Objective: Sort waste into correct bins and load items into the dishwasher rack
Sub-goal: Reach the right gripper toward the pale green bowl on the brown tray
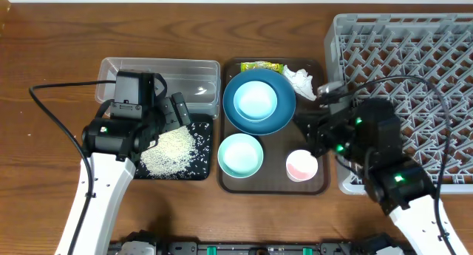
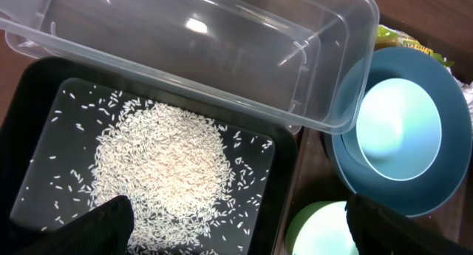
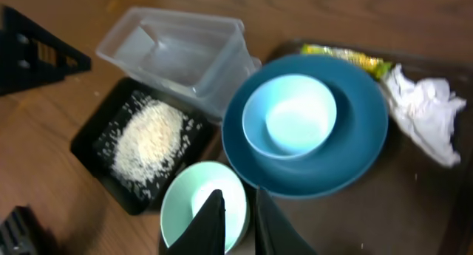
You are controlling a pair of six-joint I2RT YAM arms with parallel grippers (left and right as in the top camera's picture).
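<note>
Two bins sit left of the brown serving tray (image 1: 273, 184) on the bench (image 1: 44, 41): the clear plastic tub (image 2: 222, 55) and, just beside it, the black tray (image 2: 18, 137), which holds a heap of loose white rice (image 2: 162, 155); the left gripper (image 2: 251, 214) hovers over that heap, fingers spread wide, grasping nothing. On the serving tray: the light-blue bowl (image 1: 255, 100) resting on the blue plate (image 1: 285, 111); the mint bowl (image 1: 240, 154); the pink cup (image 1: 301, 165); the crumpled tissue (image 1: 301, 81); the snack wrapper (image 1: 261, 66). The right gripper (image 3: 238, 211) hangs near the pink cup, fingers drawn nearly together; nothing shows between them. The grey dishwasher rack (image 1: 414, 48) stands at the right.
</note>
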